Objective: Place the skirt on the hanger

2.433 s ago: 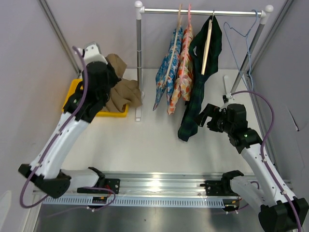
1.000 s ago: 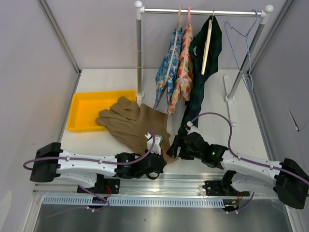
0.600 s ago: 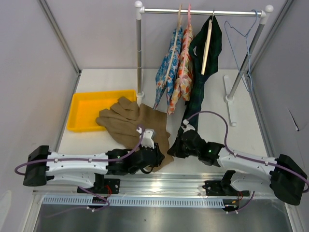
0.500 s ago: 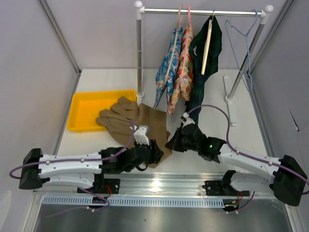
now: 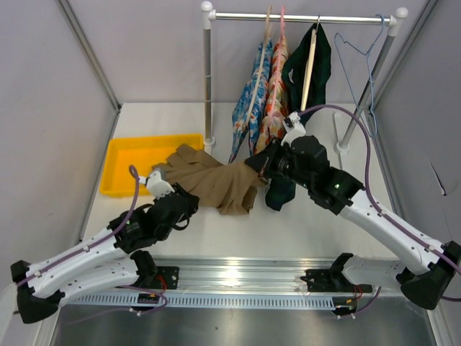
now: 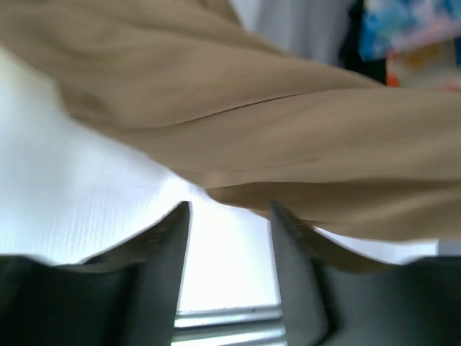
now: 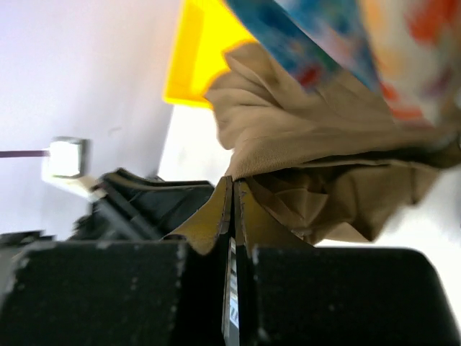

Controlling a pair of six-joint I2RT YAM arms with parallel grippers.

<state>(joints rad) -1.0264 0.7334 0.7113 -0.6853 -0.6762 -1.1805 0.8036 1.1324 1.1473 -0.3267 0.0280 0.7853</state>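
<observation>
Nearest, low on the left: left claw (image 5: 184, 203), shifted leftward and a little further in than half a second ago, now just under the left part of the skirt (image 5: 216, 184). In its wrist view, fingers (image 6: 167, 249) spread apart, white table (image 5: 216, 234) showing in the gap, tan cloth passing across just beyond the tips, none of it pinched.

Next, the skirt itself: no longer lying flat on the near table as before, but bunched into a band pulled between the two arms. Left end beside the near right corner of the yellow tray (image 5: 130, 155), right end raised. How much still rests on the table, impossible to tell.

Further in and to the right: right claw (image 5: 259, 164), lifted clear of its low place by the near edge and carried up toward the rack. Fingers pressed tight together on a fold at the skirt's right edge, seen plainly in the wrist view. Wrist now just in front of the lower ends of the floral garments (image 5: 261, 108) and the dark plaid garment (image 5: 317, 54).

Farthest: rail (image 5: 302, 16) with those garments hanging as before, and at its right end the thin blue-grey hanger (image 5: 369, 86), bare, unmoved, well apart from the skirt
</observation>
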